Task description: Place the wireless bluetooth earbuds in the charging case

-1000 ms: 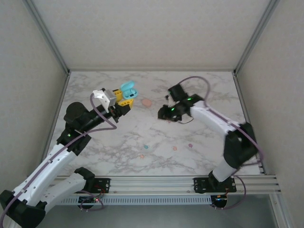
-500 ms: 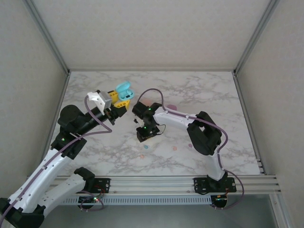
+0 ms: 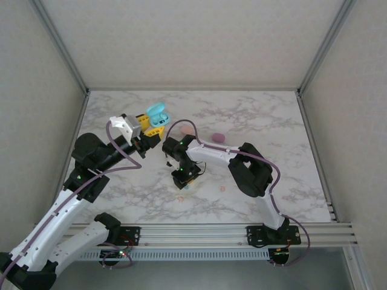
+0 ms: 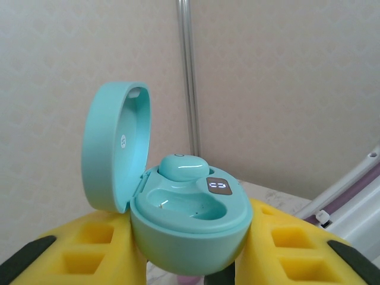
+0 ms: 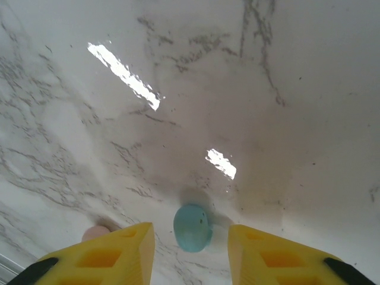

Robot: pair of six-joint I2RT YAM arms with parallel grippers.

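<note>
Left pincer (image 4: 193,256) is gripping the open teal charging case (image 4: 190,221) with a seated earbud (image 4: 183,167), while right pincer (image 5: 189,238) is straddling, jaws apart, a loose teal earbud (image 5: 192,227) on the counter (image 5: 249,89).

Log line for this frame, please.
left gripper: shut on open teal case | case: seated teal earbud, other socket empty | right gripper: open, straddling loose teal earbud on table | phase: pre-grasp

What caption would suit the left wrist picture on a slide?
Left gripper holds the open teal charging case, one teal earbud seated, the other socket empty.
</note>
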